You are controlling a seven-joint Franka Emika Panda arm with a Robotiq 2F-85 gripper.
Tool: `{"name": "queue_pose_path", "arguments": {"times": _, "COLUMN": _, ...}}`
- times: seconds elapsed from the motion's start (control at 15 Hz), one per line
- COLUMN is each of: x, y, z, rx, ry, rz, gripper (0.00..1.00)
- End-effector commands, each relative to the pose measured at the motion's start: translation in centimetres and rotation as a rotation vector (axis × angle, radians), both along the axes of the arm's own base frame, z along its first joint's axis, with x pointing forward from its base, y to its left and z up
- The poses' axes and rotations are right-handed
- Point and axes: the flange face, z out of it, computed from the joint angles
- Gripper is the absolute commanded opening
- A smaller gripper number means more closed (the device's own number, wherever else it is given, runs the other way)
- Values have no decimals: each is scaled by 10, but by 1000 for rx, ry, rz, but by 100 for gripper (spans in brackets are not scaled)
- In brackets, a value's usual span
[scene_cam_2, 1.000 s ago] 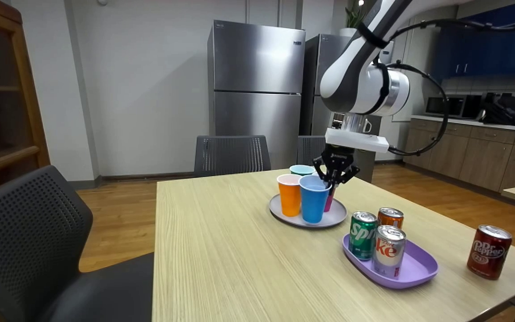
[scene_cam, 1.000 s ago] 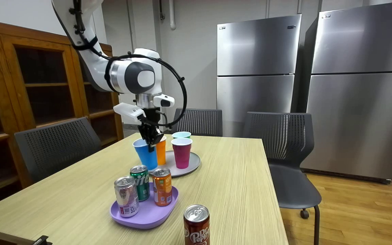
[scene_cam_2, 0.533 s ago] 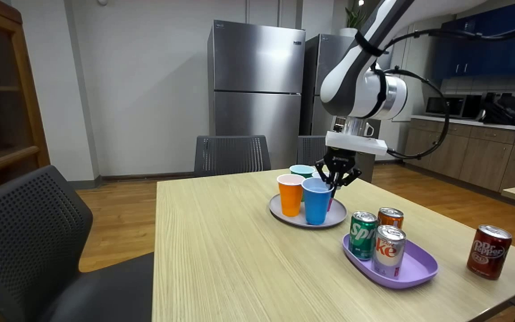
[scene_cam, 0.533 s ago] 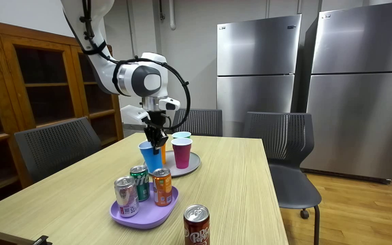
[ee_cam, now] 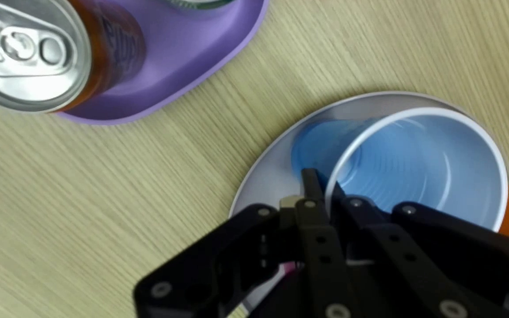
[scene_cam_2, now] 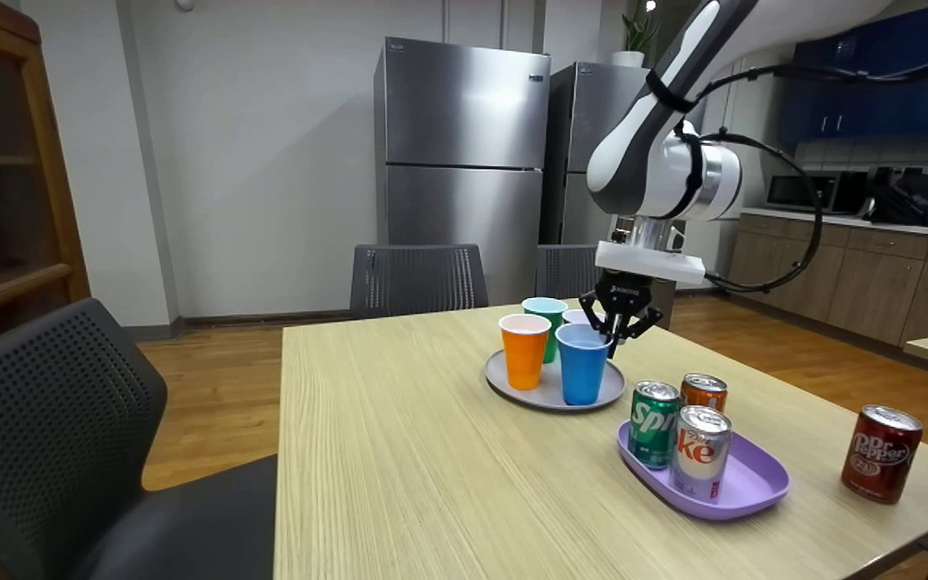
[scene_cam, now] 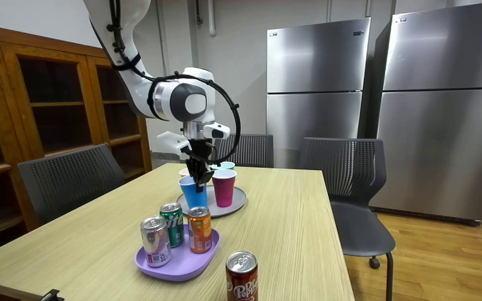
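My gripper [scene_cam: 199,188] is shut on the near wall of a blue cup [scene_cam: 191,195], with one finger inside the rim and one outside. The wrist view shows the fingertips [ee_cam: 323,183] pinching the white rim of the blue cup [ee_cam: 418,163]. The cup leans a little and is over the grey plate [scene_cam_2: 504,385]; I cannot tell whether its base touches. An orange cup [scene_cam_2: 524,358] and a green cup [scene_cam_2: 551,345] stand on the plate. A magenta cup [scene_cam: 224,192] stands there too, mostly hidden behind the blue cup in an exterior view.
A purple tray [scene_cam: 182,269] holds a green Sprite can [scene_cam_2: 652,431], a silver Diet Coke can [scene_cam_2: 700,459] and an orange can [scene_cam: 199,232]. A Dr Pepper can [scene_cam_2: 881,455] stands alone on the table. Dark chairs [scene_cam: 341,175] surround the table; fridges [scene_cam: 316,83] stand behind.
The arm and the blue cup have moved to the right in both exterior views and slightly lower. The grip on the cup's rim looks the same. The other cups and cans have not moved.
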Motion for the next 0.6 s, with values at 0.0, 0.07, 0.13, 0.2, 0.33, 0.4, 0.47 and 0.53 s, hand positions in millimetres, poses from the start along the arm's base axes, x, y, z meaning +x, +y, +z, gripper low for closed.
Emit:
{"name": "queue_pose_path", "arguments": {"times": 0.0, "x": 8, "y": -2, "z": 1, "rx": 25, "ry": 11, "rz": -49, "gripper": 1}}
{"name": "queue_pose_path", "arguments": {"times": 0.07, "x": 9, "y": -2, "z": 0, "rx": 28, "ry": 10, "rz": -55, "gripper": 1}}
{"name": "queue_pose_path", "arguments": {"times": 0.13, "x": 10, "y": -2, "z": -1, "rx": 31, "ry": 10, "rz": -59, "gripper": 1}}
{"name": "queue_pose_path", "arguments": {"times": 0.2, "x": 10, "y": -2, "z": -2, "rx": 34, "ry": 10, "rz": -64, "gripper": 1}}
{"name": "queue_pose_path", "arguments": {"times": 0.33, "x": 11, "y": -2, "z": -3, "rx": 37, "ry": 9, "rz": -75, "gripper": 1}}
{"name": "queue_pose_path", "arguments": {"times": 0.4, "x": 12, "y": -2, "z": -4, "rx": 38, "ry": 9, "rz": -80, "gripper": 1}}
{"name": "queue_pose_path", "arguments": {"times": 0.47, "x": 12, "y": -2, "z": -5, "rx": 38, "ry": 9, "rz": -84, "gripper": 1}}
{"name": "queue_pose_path", "arguments": {"times": 0.53, "x": 12, "y": -3, "z": -5, "rx": 38, "ry": 9, "rz": -88, "gripper": 1}}
